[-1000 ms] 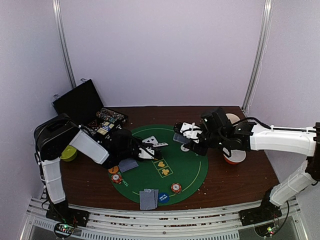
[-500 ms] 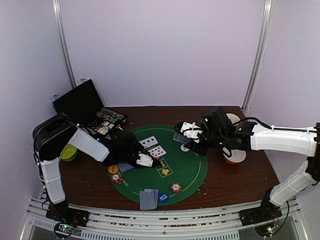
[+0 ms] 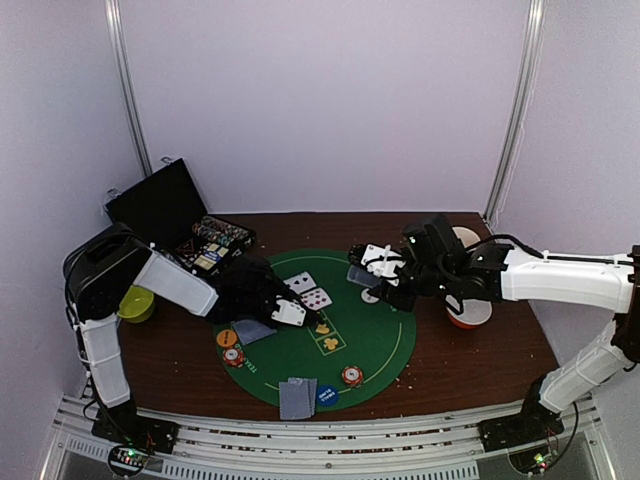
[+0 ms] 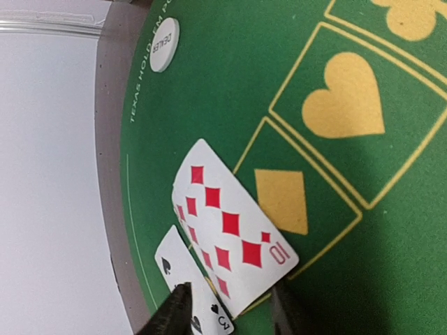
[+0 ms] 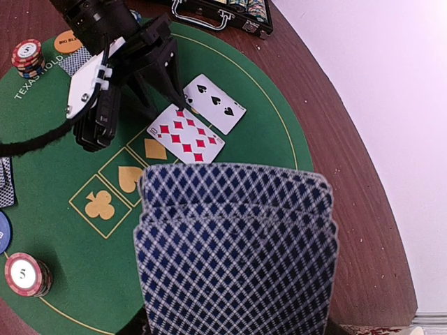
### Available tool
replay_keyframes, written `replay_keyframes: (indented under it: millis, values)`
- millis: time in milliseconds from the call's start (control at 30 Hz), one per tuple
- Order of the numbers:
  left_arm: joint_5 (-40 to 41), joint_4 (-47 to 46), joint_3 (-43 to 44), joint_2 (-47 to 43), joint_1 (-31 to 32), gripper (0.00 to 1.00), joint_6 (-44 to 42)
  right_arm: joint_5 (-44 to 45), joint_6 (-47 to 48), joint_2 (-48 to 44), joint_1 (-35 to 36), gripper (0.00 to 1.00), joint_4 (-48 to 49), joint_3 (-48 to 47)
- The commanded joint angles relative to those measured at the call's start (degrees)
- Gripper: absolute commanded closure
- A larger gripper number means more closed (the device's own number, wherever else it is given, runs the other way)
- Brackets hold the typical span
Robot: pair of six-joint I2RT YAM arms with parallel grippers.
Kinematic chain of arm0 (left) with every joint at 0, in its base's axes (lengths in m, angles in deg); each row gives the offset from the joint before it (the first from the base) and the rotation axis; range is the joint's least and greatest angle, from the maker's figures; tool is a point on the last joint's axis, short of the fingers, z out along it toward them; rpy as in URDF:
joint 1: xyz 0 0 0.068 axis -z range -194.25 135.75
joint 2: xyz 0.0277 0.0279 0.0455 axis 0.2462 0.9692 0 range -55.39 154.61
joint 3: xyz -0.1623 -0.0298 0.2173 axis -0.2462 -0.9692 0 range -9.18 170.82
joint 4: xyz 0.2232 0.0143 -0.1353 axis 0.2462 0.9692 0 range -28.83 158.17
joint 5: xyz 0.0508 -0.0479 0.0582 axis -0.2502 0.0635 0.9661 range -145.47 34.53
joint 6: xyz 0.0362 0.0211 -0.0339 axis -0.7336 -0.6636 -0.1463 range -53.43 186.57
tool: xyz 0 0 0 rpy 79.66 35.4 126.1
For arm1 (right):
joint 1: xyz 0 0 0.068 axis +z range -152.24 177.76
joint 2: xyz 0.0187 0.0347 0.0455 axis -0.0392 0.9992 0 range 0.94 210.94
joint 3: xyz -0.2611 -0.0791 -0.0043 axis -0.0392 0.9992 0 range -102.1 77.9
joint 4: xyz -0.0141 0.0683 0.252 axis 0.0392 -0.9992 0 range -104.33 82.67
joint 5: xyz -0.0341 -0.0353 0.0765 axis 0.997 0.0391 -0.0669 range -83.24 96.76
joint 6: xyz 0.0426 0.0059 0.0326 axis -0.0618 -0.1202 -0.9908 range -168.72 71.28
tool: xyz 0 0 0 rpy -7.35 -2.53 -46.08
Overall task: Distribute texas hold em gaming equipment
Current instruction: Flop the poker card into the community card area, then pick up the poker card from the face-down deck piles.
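Observation:
On the round green mat [image 3: 385,345] two cards lie face up: a three of spades [image 3: 297,283] and a ten of diamonds [image 3: 317,298], the ten just beside the three. In the left wrist view the ten of diamonds [image 4: 230,227] lies flat between and beyond my two dark fingertips [image 4: 171,314], which stand apart and do not pinch it. My left gripper [image 3: 298,313] is open just beside both cards. My right gripper [image 3: 372,272] hovers over the mat's far side, shut on a fanned deck of cards [image 5: 234,244]. The deck hides its fingers.
A white dealer disc [image 3: 371,296], chip stacks [image 3: 352,376] [image 3: 233,355], a blue disc [image 3: 327,395], an orange disc [image 3: 227,339] and face-down cards [image 3: 297,397] [image 3: 255,330] lie on the mat. An open black chip case [image 3: 160,205] stands back left, a red-and-white bowl [image 3: 468,312] at the right.
My left gripper carried the ten of diamonds down onto the mat next to the three of spades, then opened and let it go. The right arm has stayed still.

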Motion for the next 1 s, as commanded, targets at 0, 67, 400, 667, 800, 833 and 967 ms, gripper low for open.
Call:
replay_keyframes:
  millis: [0, 67, 400, 667, 800, 833, 967]
  values:
    - [1.96, 4.5, -1.61, -2.73, -0.25, 0.53, 0.5, 0.41, -0.14, -1.38, -0.16, 0.5, -0.39, -0.48]
    - [2.93, 5.33, -2.39, -5.07, -0.17, 0.51, 0.59, 0.37, -0.12, -1.45, -0.15, 0.5, -0.39, -0.45]
    - [0.8, -0.1, -2.12, -22.09, -0.09, 0.43, 31.24, 0.19, 0.06, -1.19, -0.1, 0.5, 0.35, -0.04]
    - [-22.57, -2.0, 10.64, -16.99, -0.35, 0.18, 87.4, -0.96, -0.02, 0.61, -0.1, 0.5, 1.14, -1.87]
    - [-25.8, -4.83, 10.88, -13.83, 0.09, 0.09, 95.23, -1.3, -0.43, 1.13, -0.09, 0.5, 1.37, -2.21]
    - [-26.6, -5.33, 10.95, -13.24, 0.48, 0.03, 95.31, -1.48, -0.46, 1.26, -0.16, 0.5, 1.56, -2.14]
    - [-27.94, -3.83, 12.94, -10.94, 2.74, 0.02, 92.66, -1.77, -0.54, 1.94, -0.06, 0.5, 1.91, -2.41]
